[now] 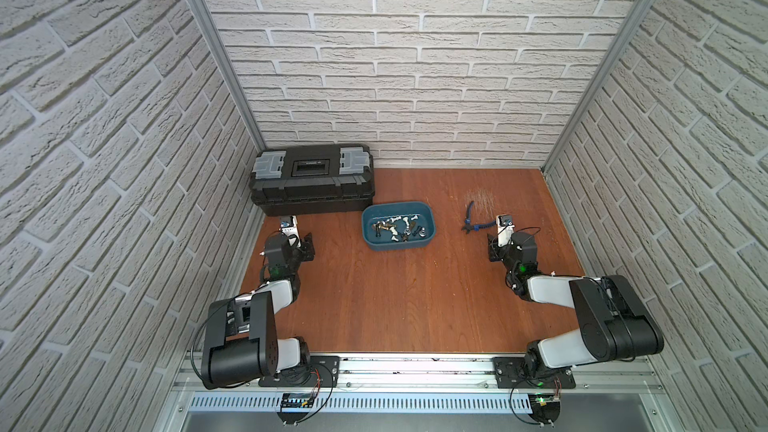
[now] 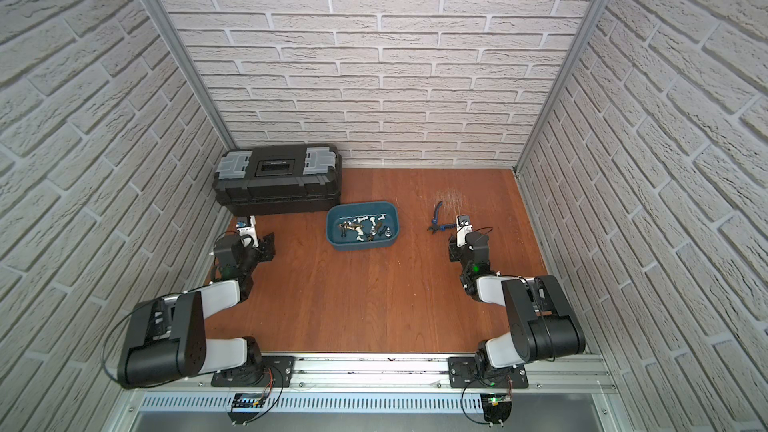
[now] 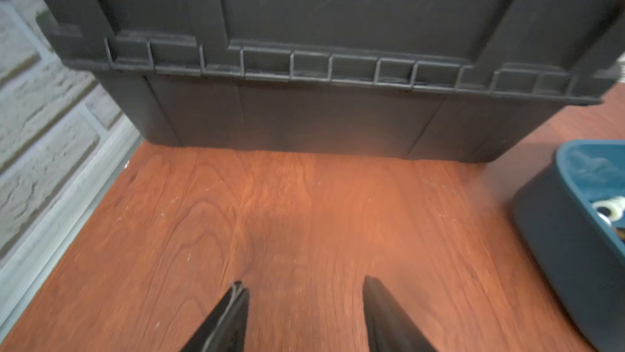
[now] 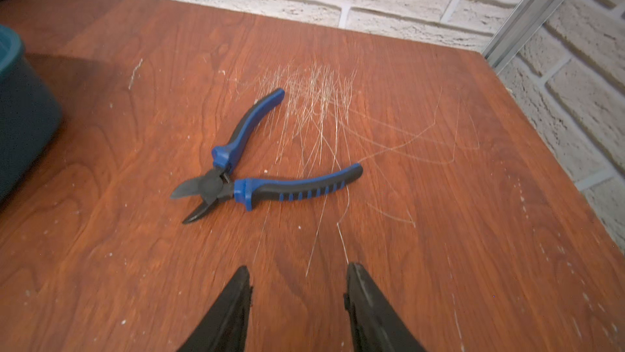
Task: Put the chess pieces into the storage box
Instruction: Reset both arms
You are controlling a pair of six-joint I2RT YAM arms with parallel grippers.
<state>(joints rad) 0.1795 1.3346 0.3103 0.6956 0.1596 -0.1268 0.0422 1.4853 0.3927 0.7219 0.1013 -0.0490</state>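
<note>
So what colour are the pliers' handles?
Blue and black on the pliers, clearest in the right wrist view.

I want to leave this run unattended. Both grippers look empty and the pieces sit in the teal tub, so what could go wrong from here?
1. The open right gripper points at the pliers, which lie close ahead; it might nudge or grab them.
2. The open left gripper faces the black toolbox; a forward move could hit it.
3. The storage box sits between both arms; a sweep could spill the chess pieces.
</note>
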